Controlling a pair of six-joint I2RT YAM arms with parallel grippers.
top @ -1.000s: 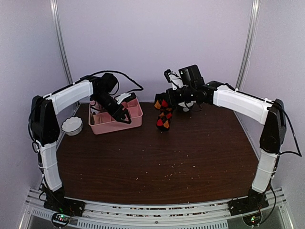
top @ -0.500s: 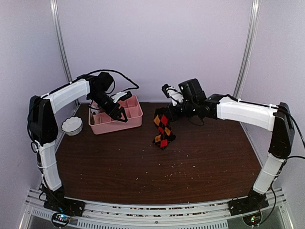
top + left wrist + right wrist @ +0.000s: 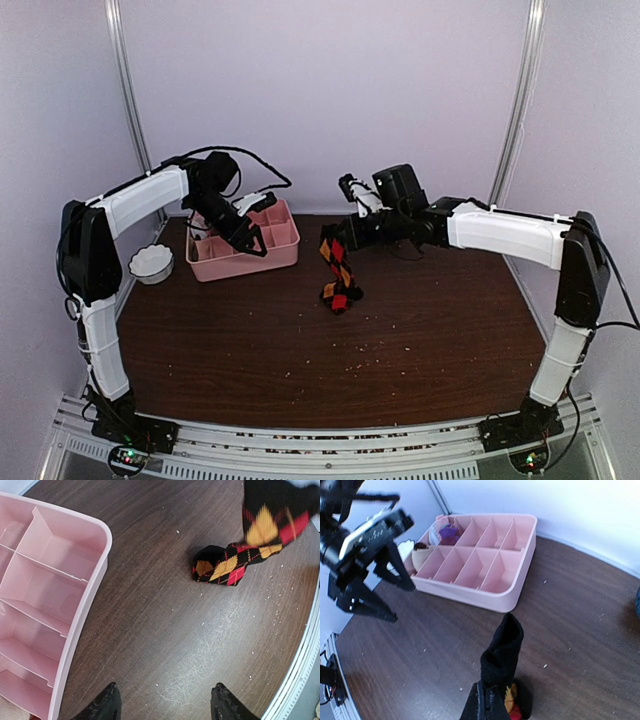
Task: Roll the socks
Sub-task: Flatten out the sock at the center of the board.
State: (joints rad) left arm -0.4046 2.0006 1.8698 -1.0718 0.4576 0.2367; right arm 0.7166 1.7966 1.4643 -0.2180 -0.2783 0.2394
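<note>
Dark brown wood counter point(image 3: 420, 330) carries everything here, and honestly the rolling hasn't started as far as I can see. The pink plastic compartment tray point(image 3: 287, 244) sits at the back left with something purple point(image 3: 449, 531) tucked in one far compartment. It could be a finished sock, can't tell.

The black sock with orange-red-yellow argyle diamonds point(image 3: 339, 272) is still full length. It hangs from the right claw point(image 3: 347, 233), which is pinched tight on its top end, while its lower end rests on the counter right of the tray. Laying it flat and rolling it are both left to do. The left claw point(image 3: 165, 701) hangs partly open and empty just beside the tray's edge.

Versus a second ago, the sock dangled higher and farther back, clear of the wood. The left arm barely shifted.
</note>
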